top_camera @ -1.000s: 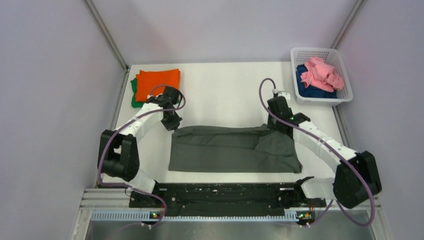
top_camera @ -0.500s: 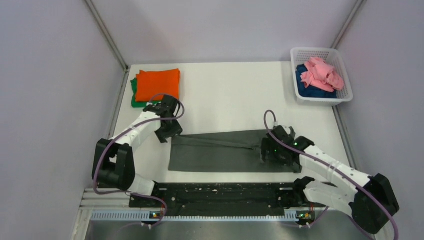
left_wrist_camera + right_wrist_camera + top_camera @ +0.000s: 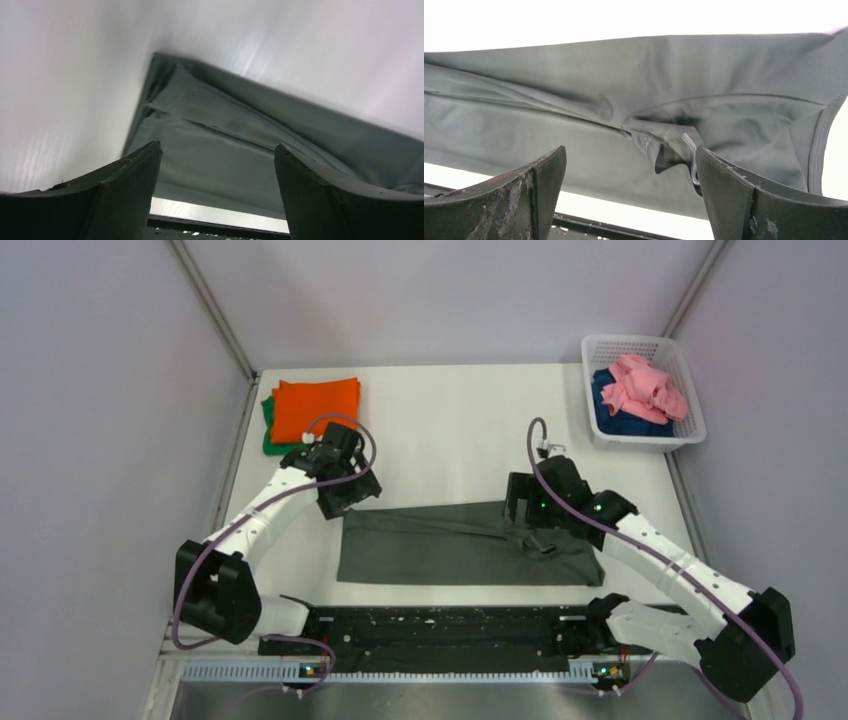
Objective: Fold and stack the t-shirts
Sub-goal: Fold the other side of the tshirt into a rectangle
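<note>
The dark grey t-shirt (image 3: 450, 548) lies on the white table (image 3: 450, 430) as a long strip, with a rumpled sleeve at its right end. My left gripper (image 3: 347, 500) hovers open over its far left corner. In the left wrist view the left gripper (image 3: 217, 145) holds nothing, and the grey t-shirt (image 3: 215, 120) lies below. My right gripper (image 3: 535, 528) stands open above the right part. In the right wrist view the right gripper (image 3: 630, 150) is empty over the grey t-shirt (image 3: 574, 100). A folded orange t-shirt (image 3: 316, 405) rests on a green t-shirt (image 3: 268, 435) at the far left.
A white mesh basket (image 3: 690, 425) at the far right corner holds a pink t-shirt (image 3: 645, 385) on a dark blue t-shirt (image 3: 610, 422). The black rail (image 3: 440, 625) with the arm bases runs along the near edge. Grey walls close in both sides.
Both grippers brought the shirt's far edge toward the near edge, folding it into a strip, then opened and let go. They have since drawn back toward the far side.
</note>
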